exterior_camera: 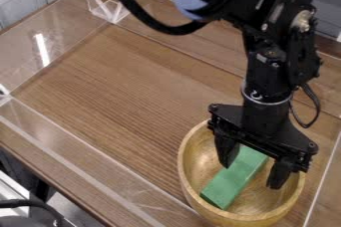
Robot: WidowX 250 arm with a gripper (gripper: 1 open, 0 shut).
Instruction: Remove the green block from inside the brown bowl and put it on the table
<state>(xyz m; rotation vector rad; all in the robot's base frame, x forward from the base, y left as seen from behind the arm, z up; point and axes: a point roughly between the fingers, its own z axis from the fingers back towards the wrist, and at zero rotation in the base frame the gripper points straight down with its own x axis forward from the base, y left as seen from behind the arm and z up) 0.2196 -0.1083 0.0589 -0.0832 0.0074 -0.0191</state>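
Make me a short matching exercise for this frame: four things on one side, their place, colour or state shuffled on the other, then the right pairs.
1. Green block
2. Brown bowl
3. Gripper
4. Table

A. Black, open, above the bowl
B. Brown wood-grain surface
C. Inside the bowl
D. Light tan, round, around the block

Pairs: 1-C, 2-D, 3-A, 4-B

Hid part of the green block (234, 183) and the bowl's (194, 193) far rim behind the end effector (250, 165). Ran out of frame along the surface's (120, 92) near edge; cut off the arm (253, 22) at the top.
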